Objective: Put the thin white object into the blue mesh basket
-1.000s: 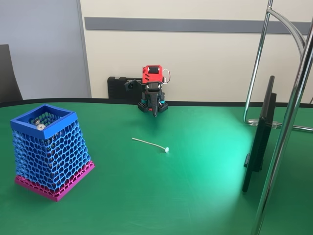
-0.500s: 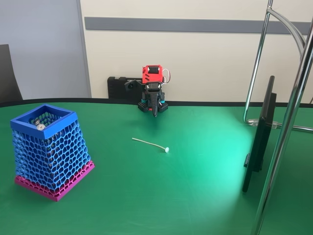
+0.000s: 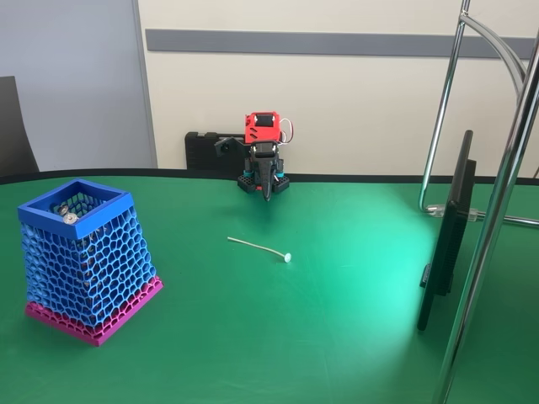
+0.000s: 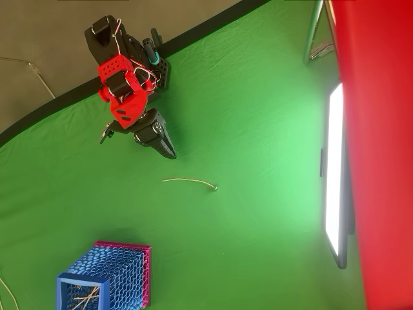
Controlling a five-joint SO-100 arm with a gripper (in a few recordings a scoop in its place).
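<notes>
The thin white object [image 3: 257, 248] [image 4: 188, 182] lies flat on the green table, its small round head at its right end in both views. The blue mesh basket [image 3: 84, 257] [image 4: 103, 279] with its magenta-pink base stands at the left in the fixed view, holding some pale sticks and a small grey knob. The red and black arm is folded at the table's far edge. Its gripper [image 3: 268, 195] [image 4: 171, 154] points down, shut and empty, well behind the object and apart from it.
A flat screen [image 3: 448, 227] [image 4: 335, 174] stands edge-on at the right beside a chrome frame [image 3: 497, 194]. A black box [image 3: 206, 151] sits behind the arm. Green table [image 3: 278, 328] stretches open between the object and the basket.
</notes>
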